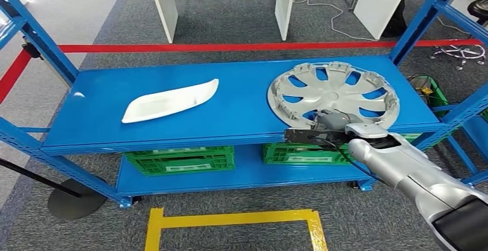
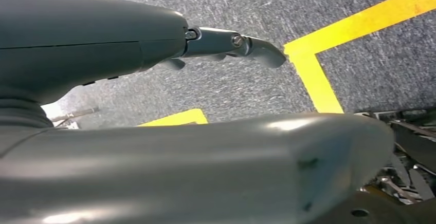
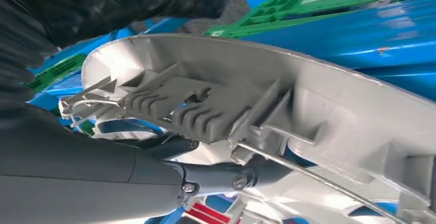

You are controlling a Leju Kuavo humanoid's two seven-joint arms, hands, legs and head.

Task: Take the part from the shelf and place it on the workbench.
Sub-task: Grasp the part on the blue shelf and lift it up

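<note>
the right hand (image 1: pixel 327 125) is pinching the near rim of the hubcap (image 1: pixel 334 92) lying on the shelf (image 1: pixel 172 130), and, gripped so narrowly, it is risking slipping free when lifted.

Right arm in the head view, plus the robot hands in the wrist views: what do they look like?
The right arm is a smooth silver tube, turning black near the picture's corner, with a thin black cable along the wrist. The right robot hand is grey with darker fingers. The left robot hand has a dark grey casing, a ribbed cover and slim fingers with visible screws at the joints.
</note>
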